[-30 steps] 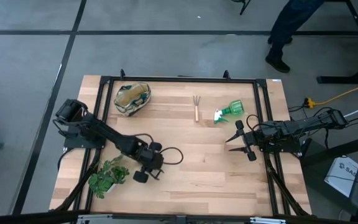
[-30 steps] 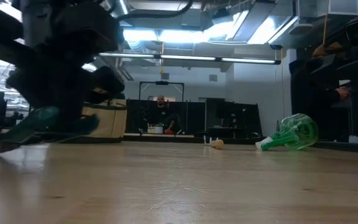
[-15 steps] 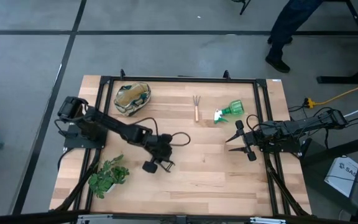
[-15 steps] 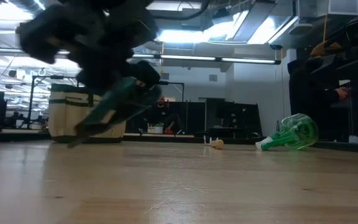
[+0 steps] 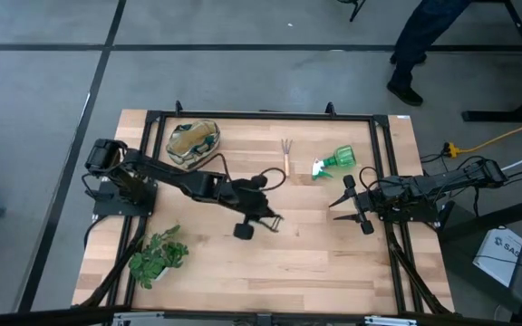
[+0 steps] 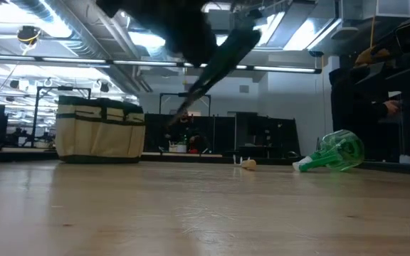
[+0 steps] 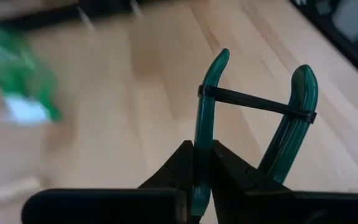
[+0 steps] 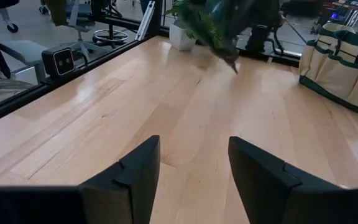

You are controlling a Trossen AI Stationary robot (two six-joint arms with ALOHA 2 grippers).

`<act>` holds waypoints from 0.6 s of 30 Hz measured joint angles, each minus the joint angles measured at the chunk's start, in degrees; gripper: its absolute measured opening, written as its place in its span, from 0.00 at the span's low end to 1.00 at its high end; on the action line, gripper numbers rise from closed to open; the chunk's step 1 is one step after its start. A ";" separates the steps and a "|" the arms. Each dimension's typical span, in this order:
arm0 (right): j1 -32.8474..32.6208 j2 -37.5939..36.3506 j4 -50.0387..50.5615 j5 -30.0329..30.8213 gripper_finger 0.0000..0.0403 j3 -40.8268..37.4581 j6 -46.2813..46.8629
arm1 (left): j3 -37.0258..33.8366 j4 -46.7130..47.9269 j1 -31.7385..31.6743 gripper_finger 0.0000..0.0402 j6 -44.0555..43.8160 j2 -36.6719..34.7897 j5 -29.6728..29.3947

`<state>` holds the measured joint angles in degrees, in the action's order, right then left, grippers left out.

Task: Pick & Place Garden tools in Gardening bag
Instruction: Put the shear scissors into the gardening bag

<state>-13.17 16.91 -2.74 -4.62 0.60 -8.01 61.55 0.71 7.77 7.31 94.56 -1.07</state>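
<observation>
Pruning shears [image 7: 253, 130], pinched by one handle in the left pincer [image 5: 259, 217] above the counter [image 5: 333, 263], could swing loose before reaching the gardening bag [image 5: 193, 143]; the right pincer [image 8: 191, 171] waits open.

Both arms are dark, jointed and slim, each trailing looping black cables along its links.

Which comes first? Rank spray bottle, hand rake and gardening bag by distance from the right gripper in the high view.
From the right gripper, open at the table's right side:
1. spray bottle, just beyond it
2. hand rake, table's middle, far side
3. gardening bag, far left
</observation>
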 joint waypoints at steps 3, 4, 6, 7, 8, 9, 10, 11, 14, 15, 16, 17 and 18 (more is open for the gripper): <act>0.02 -0.02 -0.02 -0.01 0.48 0.00 0.00 | 0.25 -5.30 0.21 0.07 -0.02 0.00 -5.67; 0.02 -0.02 0.00 0.00 0.48 0.00 0.00 | 0.25 -6.97 0.36 0.07 -0.04 0.00 -7.67; 0.02 -0.02 0.00 -0.02 0.48 0.00 0.00 | 0.25 -9.92 0.66 0.07 -0.10 0.00 -11.25; 0.00 -0.01 0.00 -0.01 0.48 0.00 0.00 | 0.28 -10.80 0.77 0.07 -0.29 0.00 -12.64; 0.01 0.00 -0.01 0.00 0.48 0.00 0.00 | 0.28 -11.33 0.83 0.07 -0.64 0.00 -13.82; 0.01 -0.01 0.00 -0.01 0.48 0.00 0.00 | 0.28 -11.60 0.85 0.07 -1.06 0.00 -14.82; 0.01 0.00 0.00 0.00 0.48 0.00 0.00 | 0.27 -11.60 0.86 0.07 -1.62 -0.14 -15.57; 0.00 -0.01 0.00 -0.01 0.48 0.00 0.00 | 0.25 -11.21 0.85 0.07 -2.29 -0.51 -16.37; 0.02 0.00 0.00 0.00 0.48 0.00 0.00 | 0.25 -10.94 0.77 0.07 -4.55 -2.03 -18.16; 0.02 -0.02 -0.02 0.00 0.48 0.00 0.00 | 0.25 -10.37 0.76 0.07 -5.11 -2.86 -18.65; 0.01 -0.02 0.00 -0.01 0.48 0.00 0.00 | 0.25 -10.04 0.81 0.07 -5.53 -3.65 -19.16; 0.01 0.00 -0.01 0.00 0.48 0.00 0.00 | 0.25 -9.89 0.93 0.07 -6.04 -4.51 -19.62; 0.00 -0.01 -0.01 -0.01 0.48 0.00 0.00 | 0.25 -8.96 1.16 0.07 -6.67 -5.62 -20.33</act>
<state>-13.17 16.89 -2.75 -4.63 0.60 -8.01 61.80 -8.25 8.93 0.64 88.95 -21.39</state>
